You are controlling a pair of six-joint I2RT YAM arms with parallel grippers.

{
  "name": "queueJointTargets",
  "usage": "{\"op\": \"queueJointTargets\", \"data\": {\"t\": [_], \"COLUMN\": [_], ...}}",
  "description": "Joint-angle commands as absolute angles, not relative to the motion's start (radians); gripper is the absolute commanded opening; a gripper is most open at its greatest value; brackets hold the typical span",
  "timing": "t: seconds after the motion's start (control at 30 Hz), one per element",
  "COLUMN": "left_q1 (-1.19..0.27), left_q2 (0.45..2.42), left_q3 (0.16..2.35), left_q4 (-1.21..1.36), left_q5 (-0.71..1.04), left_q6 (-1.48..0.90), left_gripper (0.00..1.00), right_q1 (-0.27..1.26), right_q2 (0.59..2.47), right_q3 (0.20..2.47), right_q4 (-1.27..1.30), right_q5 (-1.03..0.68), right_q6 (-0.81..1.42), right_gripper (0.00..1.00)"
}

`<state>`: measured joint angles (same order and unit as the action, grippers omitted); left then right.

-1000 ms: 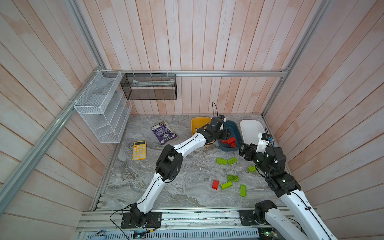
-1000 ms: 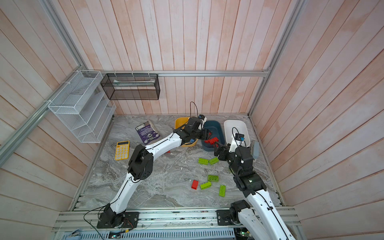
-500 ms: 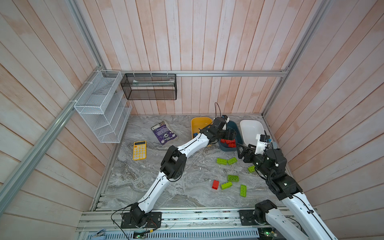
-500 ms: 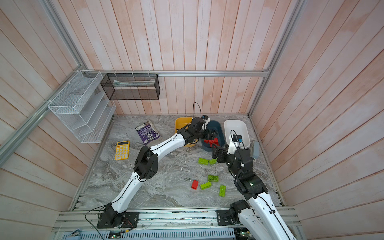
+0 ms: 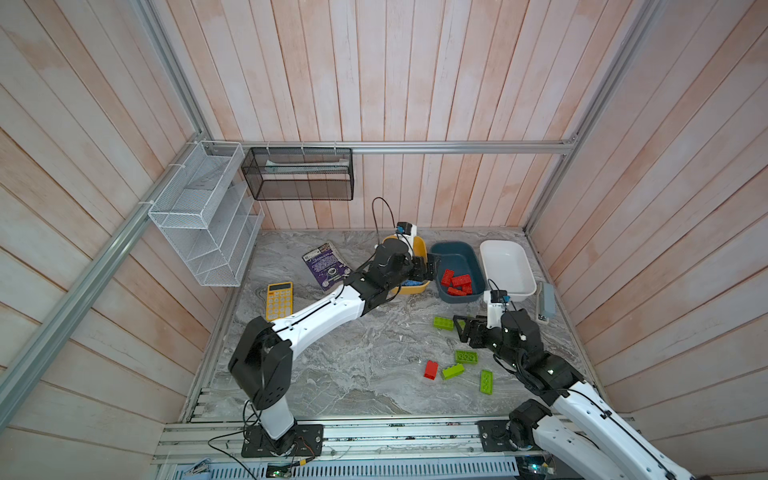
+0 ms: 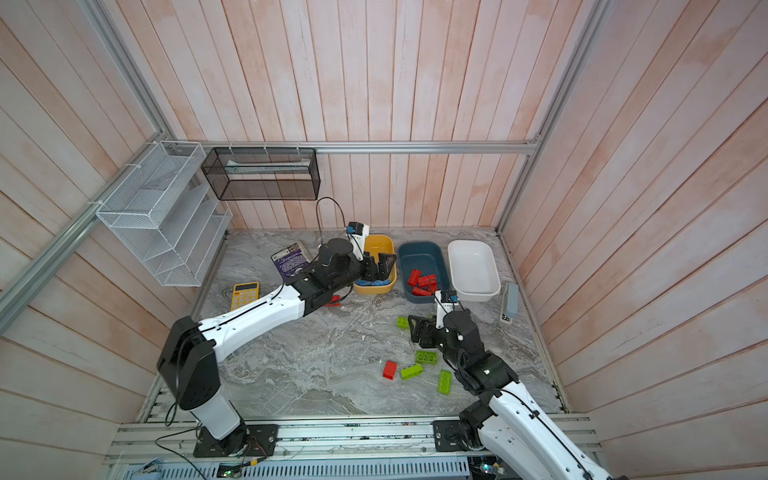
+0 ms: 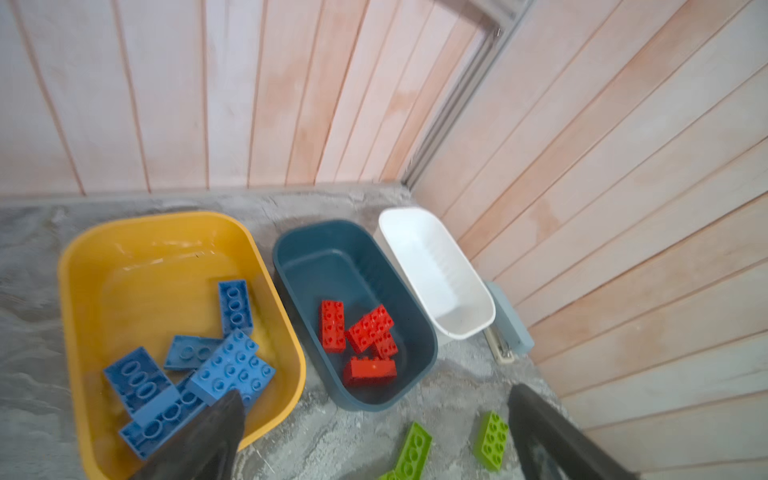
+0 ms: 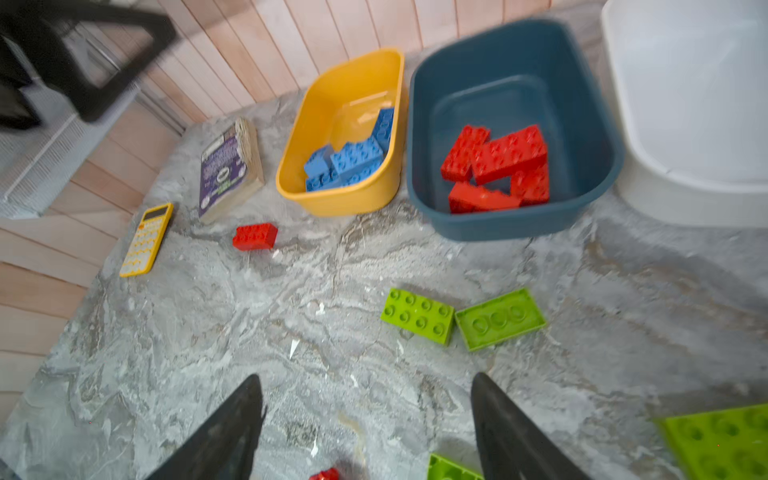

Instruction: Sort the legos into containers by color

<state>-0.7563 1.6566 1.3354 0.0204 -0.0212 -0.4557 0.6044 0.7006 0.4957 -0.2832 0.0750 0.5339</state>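
Note:
My left gripper (image 5: 424, 268) (image 7: 376, 395) hangs open and empty over the gap between the yellow tub (image 5: 419, 248) and the teal tub (image 5: 453, 252). Several blue legos (image 7: 232, 370) lie in the yellow tub, several red legos (image 5: 456, 282) in the teal one. The white tub (image 5: 505, 266) holds nothing. My right gripper (image 5: 465, 328) (image 8: 365, 379) is open low over the table, beside a green lego pair (image 8: 417, 316). More green legos (image 5: 466, 356) and a red lego (image 5: 431, 370) lie near it. Another red lego (image 8: 254, 237) sits under the left arm.
A yellow calculator (image 5: 279, 300) and a purple book (image 5: 326, 264) lie left of the tubs. A grey stapler-like thing (image 5: 546, 301) rests by the right wall. A white wire rack (image 5: 203, 245) and a black mesh basket (image 5: 299, 178) hang on the walls.
My left gripper has opened wide over the teal tub and drawn back toward the yellow tub. The right gripper has come down and forward toward the green legos.

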Motion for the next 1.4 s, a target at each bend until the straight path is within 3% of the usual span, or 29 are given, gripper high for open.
{"op": "queueJointTargets", "data": {"t": [0.0, 0.27, 0.47, 0.83, 0.97, 1.3, 1.37], "left_q1": [-0.751, -0.747, -0.747, -0.734, -0.722, -0.689, -0.689], "left_q2": [1.571, 1.374, 1.35, 1.283, 1.251, 1.187, 1.181], "left_q3": [1.181, 0.861, 0.779, 0.716, 0.674, 0.597, 0.582], "left_q4": [0.035, 0.077, 0.077, 0.062, 0.066, 0.048, 0.047], "left_q5": [-0.119, -0.196, -0.209, -0.241, -0.239, -0.251, -0.255], "left_q6": [-0.454, -0.543, -0.566, -0.539, -0.541, -0.537, -0.543], "left_gripper": [1.0, 1.0, 1.0, 1.0, 1.0, 1.0, 1.0], "right_q1": [0.734, 0.978, 1.115, 1.146, 1.146, 1.147, 1.146], "right_q2": [0.775, 0.902, 1.002, 1.219, 1.292, 1.383, 1.398], "right_q3": [0.465, 0.428, 0.439, 0.54, 0.564, 0.649, 0.67], "right_q4": [-0.309, -0.32, -0.354, -0.332, -0.306, -0.336, -0.353], "right_q5": [0.195, 0.25, 0.258, 0.254, 0.244, 0.293, 0.311], "right_q6": [0.666, 0.833, 0.929, 0.938, 0.927, 0.891, 0.878], "right_gripper": [0.78, 0.77, 0.78, 0.77, 0.7, 0.41, 0.4]}}
